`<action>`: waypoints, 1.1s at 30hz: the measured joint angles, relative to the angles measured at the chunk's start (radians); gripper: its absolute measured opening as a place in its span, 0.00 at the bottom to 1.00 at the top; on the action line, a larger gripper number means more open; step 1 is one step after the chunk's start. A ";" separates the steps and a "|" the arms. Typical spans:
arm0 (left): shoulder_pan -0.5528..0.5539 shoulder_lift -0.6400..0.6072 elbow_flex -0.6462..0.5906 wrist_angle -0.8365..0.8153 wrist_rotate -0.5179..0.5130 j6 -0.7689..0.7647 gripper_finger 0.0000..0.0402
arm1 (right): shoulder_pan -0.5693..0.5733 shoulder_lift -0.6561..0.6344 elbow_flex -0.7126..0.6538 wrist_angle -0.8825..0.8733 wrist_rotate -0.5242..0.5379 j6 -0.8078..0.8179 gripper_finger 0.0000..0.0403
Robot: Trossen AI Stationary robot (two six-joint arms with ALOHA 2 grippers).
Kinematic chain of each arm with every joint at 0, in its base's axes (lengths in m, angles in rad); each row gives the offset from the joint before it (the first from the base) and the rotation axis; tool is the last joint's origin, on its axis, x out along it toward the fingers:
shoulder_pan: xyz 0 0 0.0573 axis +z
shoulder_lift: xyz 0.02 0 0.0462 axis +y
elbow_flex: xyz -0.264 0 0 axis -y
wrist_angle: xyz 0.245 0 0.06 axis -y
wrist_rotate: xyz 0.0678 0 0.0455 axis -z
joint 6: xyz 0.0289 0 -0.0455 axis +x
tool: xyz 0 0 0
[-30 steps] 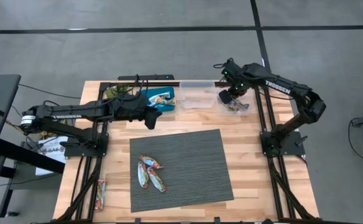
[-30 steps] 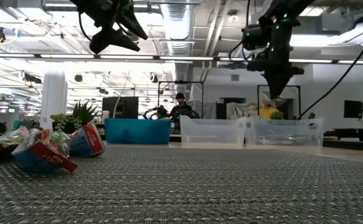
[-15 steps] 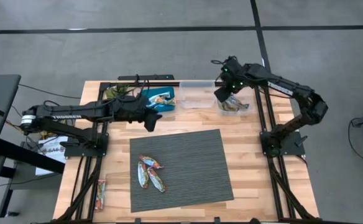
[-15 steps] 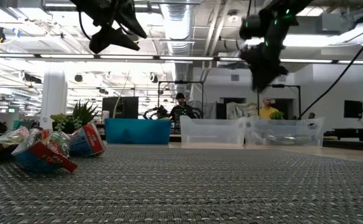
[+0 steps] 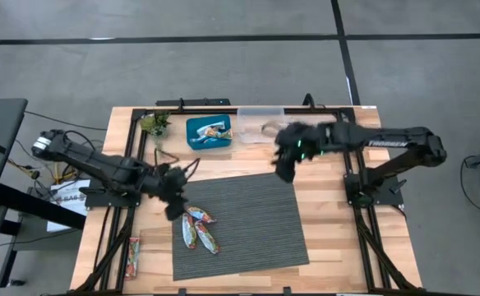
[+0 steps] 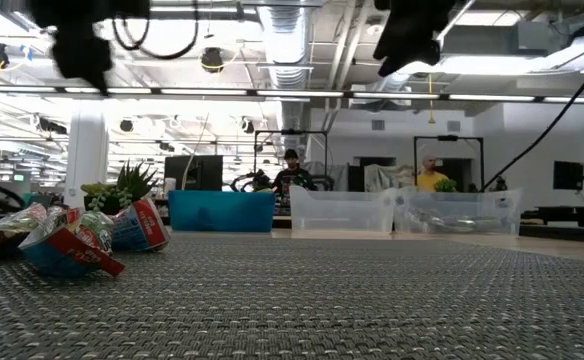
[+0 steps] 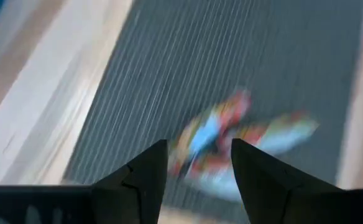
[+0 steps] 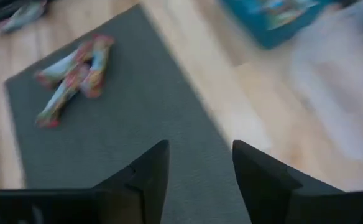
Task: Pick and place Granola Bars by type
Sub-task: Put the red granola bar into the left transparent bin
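High view: the left end effector (image 5: 174, 203) hangs just beside the near-left cluster of Granola Bars (image 5: 199, 228) on the grey mat (image 5: 256, 215), and the right end effector (image 5: 283, 167) is over the mat's far edge, well apart from that cluster. One more bar (image 5: 133, 252) lies on the worktop (image 5: 330, 230) off the mat's left side, and the blue bin (image 5: 208, 131) and clear bins (image 5: 260, 123) stand beyond both end effectors. The step in hand is judged to be the left arm's approach for a pick: descend over a single bar, align the fingers across its narrow width, and avoid the overlapping neighbours, since crinkly foil is likely to slip or drag a second bar along. Low view: the bars (image 6: 72, 240) rest in a heap at mat level, with both arms high above them. Left wrist view: its fingers (image 7: 141, 180) stand apart with nothing between them, and the bars (image 7: 231, 146) lie directly ahead. Right wrist view: its fingers (image 8: 147, 171) are likewise spread and empty, with the cluster (image 8: 73, 71) far ahead across the mat. Compared with the earlier frames, the left end effector has left the blue bin and swung to the cluster, and the right end effector has withdrawn from the rightmost clear bin toward the mat; the bars on the mat have not shifted.
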 joint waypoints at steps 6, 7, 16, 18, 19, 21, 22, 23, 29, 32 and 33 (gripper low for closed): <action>-0.115 0.048 -0.002 -0.150 0.066 -0.052 0.42 | 0.202 0.089 0.000 0.093 0.022 0.161 0.39; -0.135 0.056 -0.002 -0.161 0.075 -0.108 0.42 | 0.226 0.105 0.000 0.104 0.023 0.196 0.38; -0.450 0.063 -0.001 -0.225 0.077 -0.982 0.42 | 0.370 0.194 -0.002 0.145 0.105 0.370 0.35; -0.532 0.076 0.000 -0.206 0.084 -1.136 0.42 | 0.378 0.200 -0.002 0.148 0.108 0.366 0.35; -0.564 0.088 0.000 -0.201 0.095 -1.214 0.42 | 0.383 0.199 -0.002 0.145 0.112 0.349 0.35; -0.625 0.116 0.000 -0.186 0.133 -1.350 0.42 | 0.397 0.197 -0.002 0.161 0.129 0.302 0.34; -0.654 0.134 0.000 -0.177 0.161 -1.409 0.42 | 0.403 0.195 -0.001 0.168 0.136 0.278 0.34; -0.678 0.155 -0.001 -0.160 0.196 -1.457 0.42 | 0.409 0.192 -0.002 0.162 0.142 0.251 0.34; -0.690 0.297 0.002 -0.048 0.381 -1.511 0.42 | 0.417 0.180 -0.001 0.163 0.137 0.154 0.34; -0.673 0.363 0.017 -0.051 0.409 -1.512 0.42 | 0.419 0.177 -0.001 0.168 0.134 0.149 0.34; -0.669 0.377 0.023 -0.051 0.412 -1.512 0.42 | 0.419 0.178 -0.001 0.168 0.129 0.138 0.34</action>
